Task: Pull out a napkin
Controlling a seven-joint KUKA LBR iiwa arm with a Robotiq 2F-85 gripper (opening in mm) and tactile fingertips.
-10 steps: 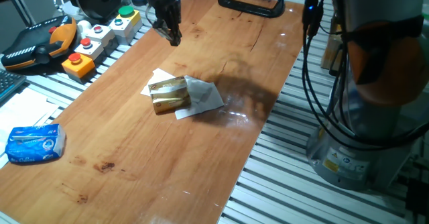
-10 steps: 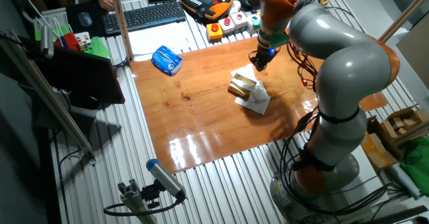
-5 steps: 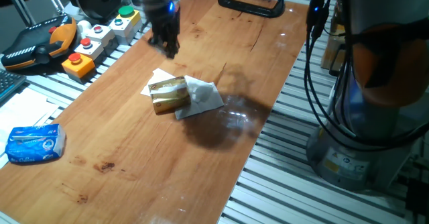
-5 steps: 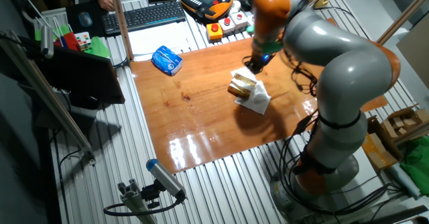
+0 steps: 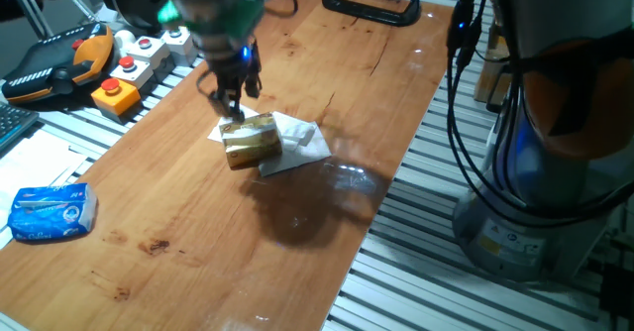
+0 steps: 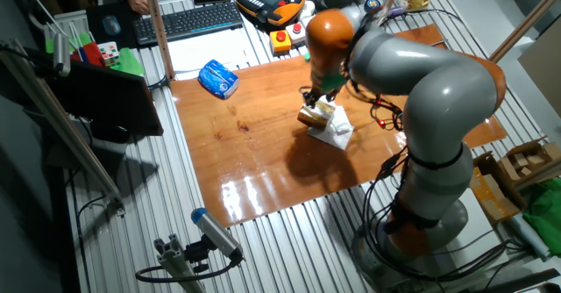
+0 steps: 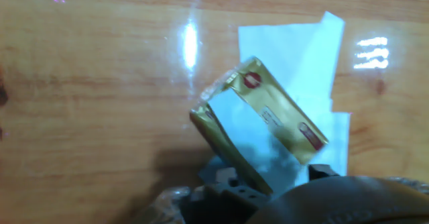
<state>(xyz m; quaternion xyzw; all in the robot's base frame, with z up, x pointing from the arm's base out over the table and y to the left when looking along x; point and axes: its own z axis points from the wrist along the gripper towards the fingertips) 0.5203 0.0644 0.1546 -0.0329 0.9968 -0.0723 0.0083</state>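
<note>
We see the gripper [image 5: 229, 101] with its fingers a little apart, holding nothing, just above the gold pack [image 5: 250, 141]. The napkin [image 5: 302, 143] lies flat on the table [image 5: 198, 232], partly under the pack.

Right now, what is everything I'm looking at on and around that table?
Gold pack: one, shiny gold foil, middle of the table, lying on the napkins.
Napkin: white sheets, count unclear, spread under and beside the gold pack.
Tissue packet: one, blue and white, near the table's edge, apart from the rest.
Clamp: one, black, at the far end of the table.
Button boxes: red and green buttons, beside the table.
Keyboard: one, black, behind the table.
Table: one, brown wood.
Arm: one, grey and orange.
Fingers: dark, just above the gold pack; partly open.
</note>
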